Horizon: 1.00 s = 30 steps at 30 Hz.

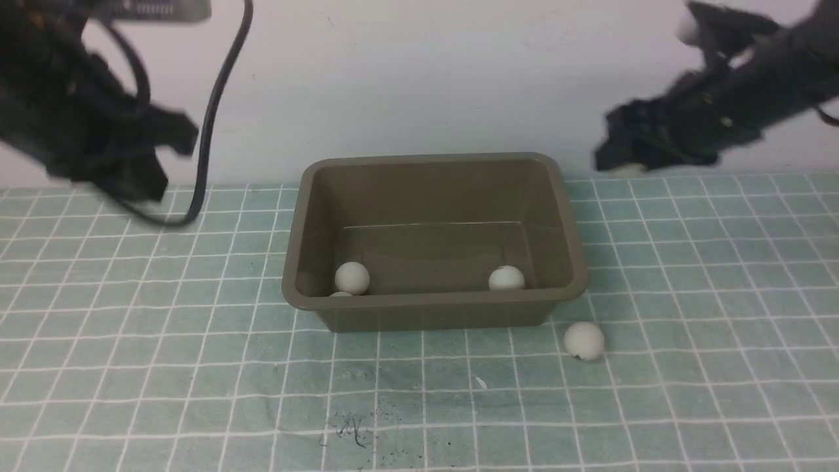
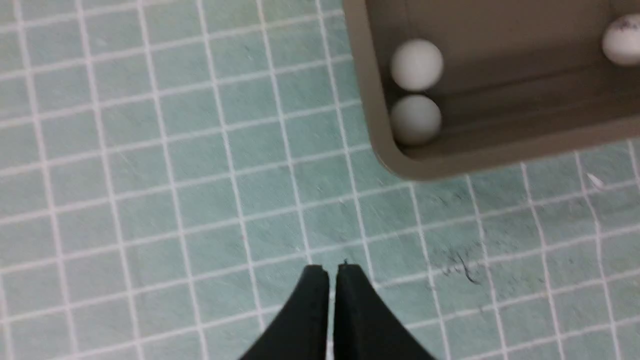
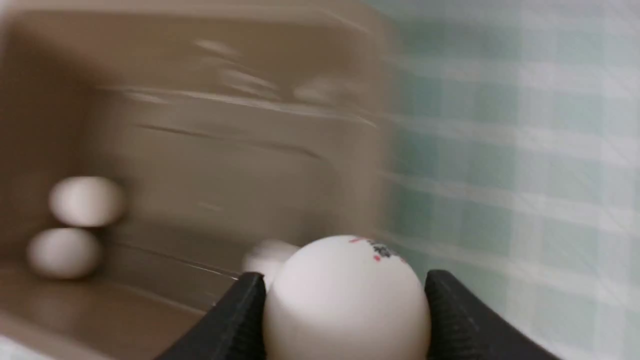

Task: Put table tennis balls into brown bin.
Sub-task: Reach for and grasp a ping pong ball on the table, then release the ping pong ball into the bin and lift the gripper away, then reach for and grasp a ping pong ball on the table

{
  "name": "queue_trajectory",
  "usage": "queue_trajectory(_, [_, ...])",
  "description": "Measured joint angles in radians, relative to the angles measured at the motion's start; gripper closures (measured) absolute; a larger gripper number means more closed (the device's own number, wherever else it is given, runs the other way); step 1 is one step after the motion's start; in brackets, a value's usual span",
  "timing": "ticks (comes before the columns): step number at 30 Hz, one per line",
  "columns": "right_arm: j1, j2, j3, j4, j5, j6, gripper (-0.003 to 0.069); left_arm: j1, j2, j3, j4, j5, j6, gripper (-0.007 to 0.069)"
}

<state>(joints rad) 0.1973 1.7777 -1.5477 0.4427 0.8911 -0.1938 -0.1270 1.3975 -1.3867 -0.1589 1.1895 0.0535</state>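
The brown bin stands mid-mat and holds three table tennis balls: one at its front left, one half hidden by the rim beside it, and one at the front right. Another ball lies on the mat by the bin's front right corner. My right gripper hovers up high to the right of the bin, shut on a marked ball. My left gripper is shut and empty above the mat, off the bin's left side. Two of the bin's balls touch each other in the corner.
A green mat with a white grid covers the table, with a dark scuff near the front. A white wall stands behind the bin. A black cable hangs from the left arm.
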Motion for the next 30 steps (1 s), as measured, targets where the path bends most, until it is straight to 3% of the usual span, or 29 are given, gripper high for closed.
queue_trajectory(3, [0.076, 0.054, -0.096, 0.002, 0.001, -0.020, 0.0267, 0.000, -0.091, 0.150, -0.059, -0.063, 0.033, 0.0629])
queue_trajectory(7, [0.093, 0.084, -0.199, -0.080, 0.110, 0.012, 0.0109, 0.000, -0.202, 0.306, -0.082, -0.119, 0.061, 0.0629])
queue_trajectory(9, [0.082, 0.076, -0.233, -0.156, 0.197, 0.038, 0.0078, 0.000, -0.244, 0.351, -0.081, -0.130, 0.061, 0.0629])
queue_trajectory(12, [0.057, 0.040, -0.235, -0.297, 0.321, 0.086, 0.0112, 0.000, -0.289, 0.384, -0.081, -0.131, 0.061, 0.0629])
queue_trajectory(14, [0.026, -0.006, -0.169, -0.364, 0.337, 0.130, 0.0172, 0.000, -0.311, 0.388, -0.081, -0.131, 0.061, 0.0629])
queue_trajectory(19, [-0.021, -0.101, 0.074, -0.349, 0.339, 0.185, 0.0240, 0.000, -0.335, 0.388, -0.080, -0.129, 0.062, 0.0629])
queue_trajectory(23, [-0.003, -0.125, 0.306, -0.246, 0.195, 0.153, 0.0227, 0.000, -0.335, 0.388, -0.080, -0.125, 0.062, 0.0629])
queue_trajectory(30, [0.085, -0.061, 0.456, -0.150, -0.156, 0.042, 0.0162, 0.000, -0.335, 0.388, -0.079, -0.125, 0.065, 0.0629])
